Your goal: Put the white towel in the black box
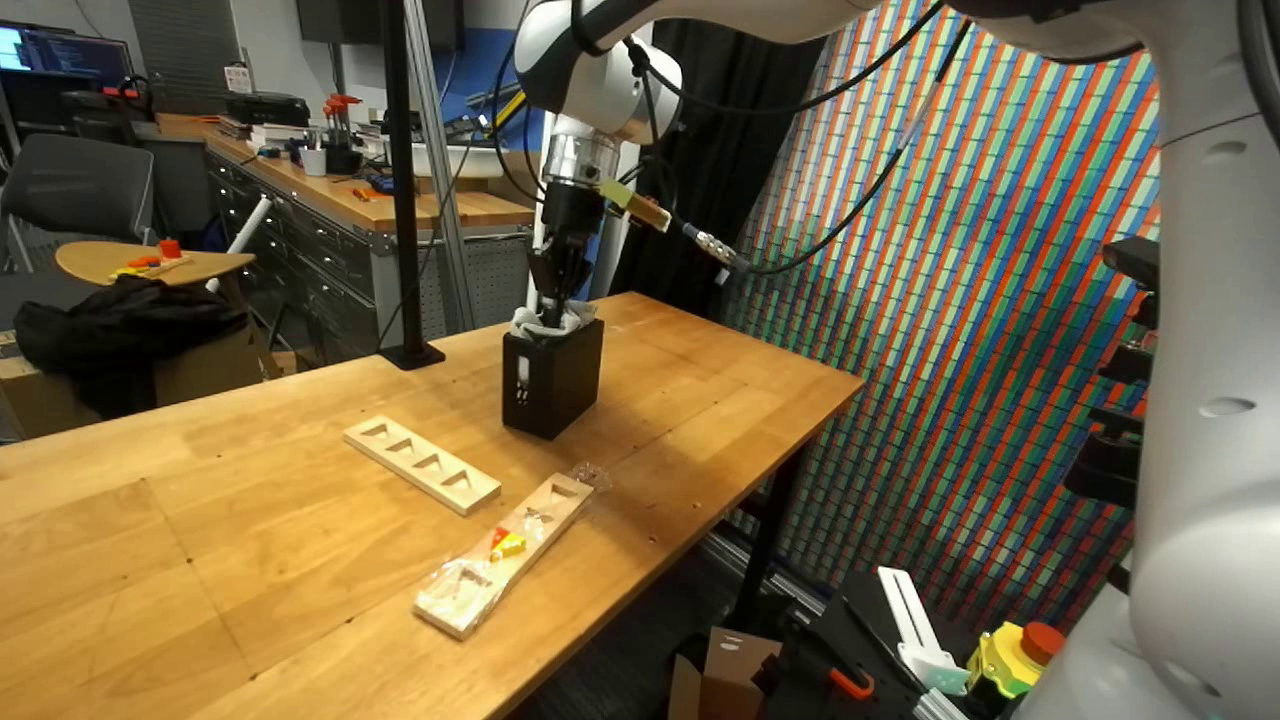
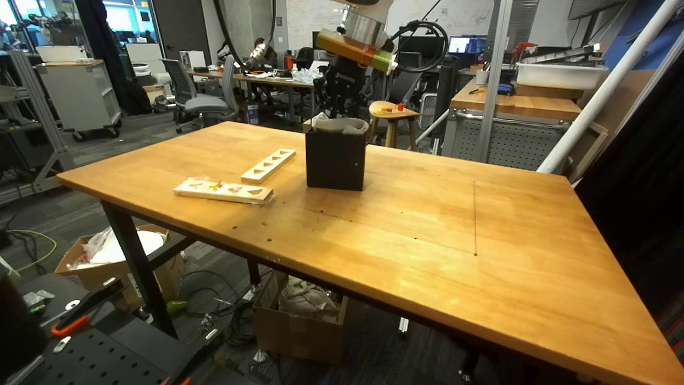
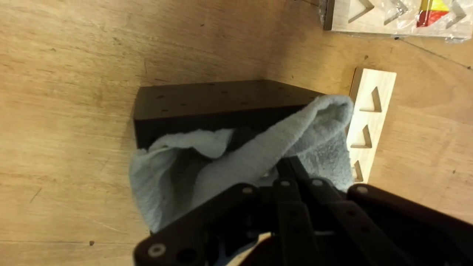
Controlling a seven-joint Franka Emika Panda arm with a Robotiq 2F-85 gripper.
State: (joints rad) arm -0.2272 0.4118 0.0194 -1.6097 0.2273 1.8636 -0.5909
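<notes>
The black box (image 1: 555, 385) stands upright on the wooden table; it also shows in an exterior view (image 2: 335, 160) and in the wrist view (image 3: 218, 98). The white towel (image 3: 236, 166) is rumpled in the box's open top. Its folds rise above the rim and partly hang over it, as both exterior views show (image 1: 527, 324) (image 2: 342, 126). My gripper (image 3: 290, 161) points down into the box's mouth from above. Its fingers lie together among the towel folds, with no cloth visible between them. The fingertips (image 1: 553, 318) are partly hidden by towel and box.
A pale wooden strip with triangular cutouts (image 1: 422, 465) lies near the box. A plastic-wrapped strip (image 1: 505, 555) with red and yellow pieces lies closer to the table's edge. A black post (image 1: 410, 353) stands at the table's edge.
</notes>
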